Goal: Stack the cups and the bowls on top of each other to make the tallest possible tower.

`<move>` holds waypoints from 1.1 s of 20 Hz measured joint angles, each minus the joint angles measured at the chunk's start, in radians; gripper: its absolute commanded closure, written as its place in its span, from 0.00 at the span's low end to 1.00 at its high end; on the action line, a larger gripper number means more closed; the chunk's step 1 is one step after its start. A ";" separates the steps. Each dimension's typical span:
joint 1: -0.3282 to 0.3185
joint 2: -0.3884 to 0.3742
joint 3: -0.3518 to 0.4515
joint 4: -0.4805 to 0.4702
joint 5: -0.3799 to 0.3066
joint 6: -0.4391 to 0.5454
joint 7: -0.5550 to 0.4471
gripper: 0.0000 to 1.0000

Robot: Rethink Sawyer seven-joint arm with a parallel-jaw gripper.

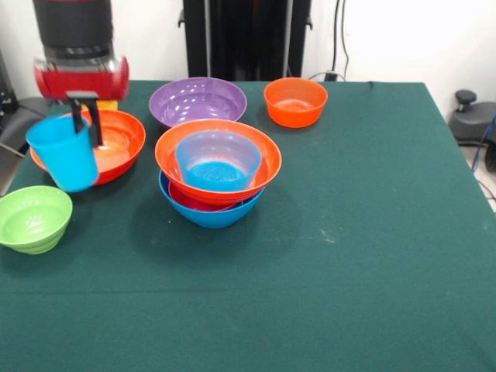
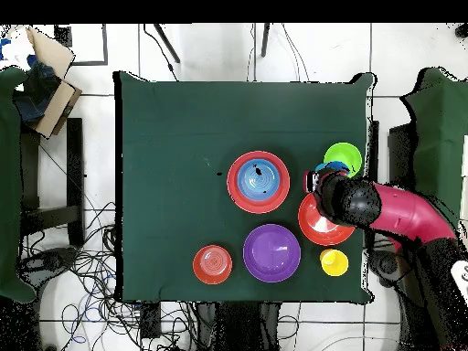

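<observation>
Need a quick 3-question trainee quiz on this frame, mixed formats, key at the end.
1. True or false: the gripper holds the sky-blue cup off the table.
2. Which bowl sits innermost in the tower? A) purple B) medium blue C) lime green
3. Fill in: in the front view, the bowl nearest the lifted cup, below it, is the ____ bowl.

Key: 1 true; 2 B, the medium blue bowl; 3 lime green.
</observation>
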 measured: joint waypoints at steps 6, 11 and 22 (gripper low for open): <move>-0.001 -0.102 0.005 -0.002 0.075 0.127 0.000 1.00; -0.001 -0.142 0.010 -0.015 0.109 0.194 0.000 1.00; 0.014 -0.179 0.014 -0.060 0.138 0.272 0.000 1.00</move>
